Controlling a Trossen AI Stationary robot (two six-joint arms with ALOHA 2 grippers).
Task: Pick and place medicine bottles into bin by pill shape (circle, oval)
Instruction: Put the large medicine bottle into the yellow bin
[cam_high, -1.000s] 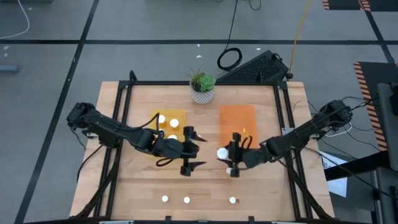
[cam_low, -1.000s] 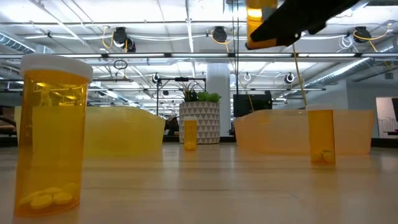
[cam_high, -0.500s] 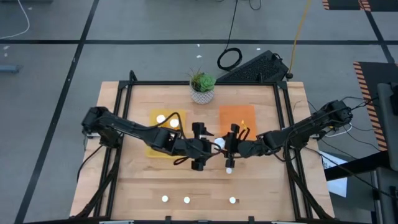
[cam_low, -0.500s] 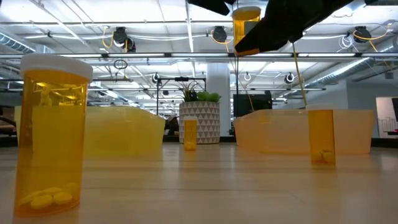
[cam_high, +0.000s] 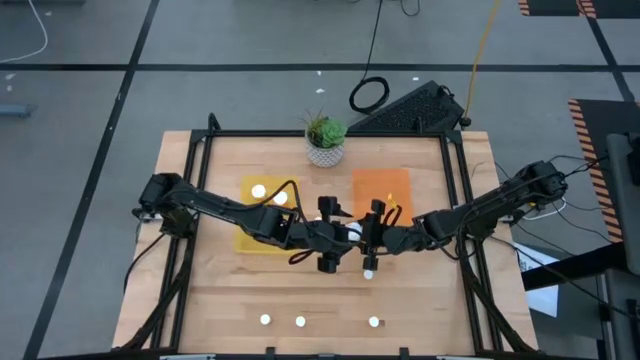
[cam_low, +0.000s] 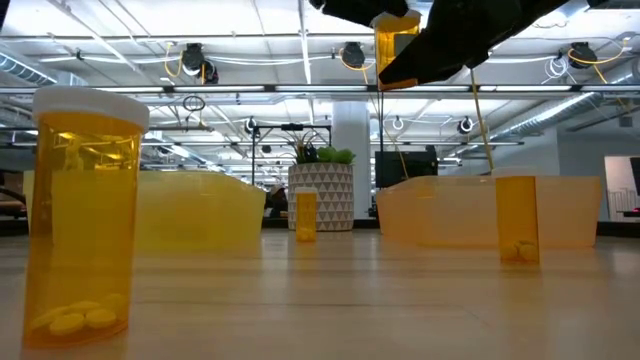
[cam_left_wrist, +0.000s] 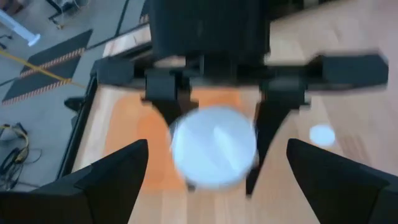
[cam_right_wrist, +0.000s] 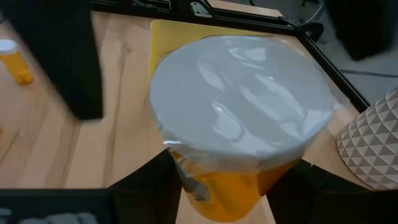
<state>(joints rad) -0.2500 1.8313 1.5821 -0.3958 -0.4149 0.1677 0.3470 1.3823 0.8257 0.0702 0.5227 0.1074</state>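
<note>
your right gripper pinches the bottle above mid-surface, cap up, by the left gripper, whose spread fingers flank it; the handover hinges on that line.

An open industrial lab or workshop hall: around the framed wooden worktop lies grey concrete floor marked with dark tape lines, loose cables behind it, and overhead exposed ceiling pipes, hung lights and a white column.
</note>
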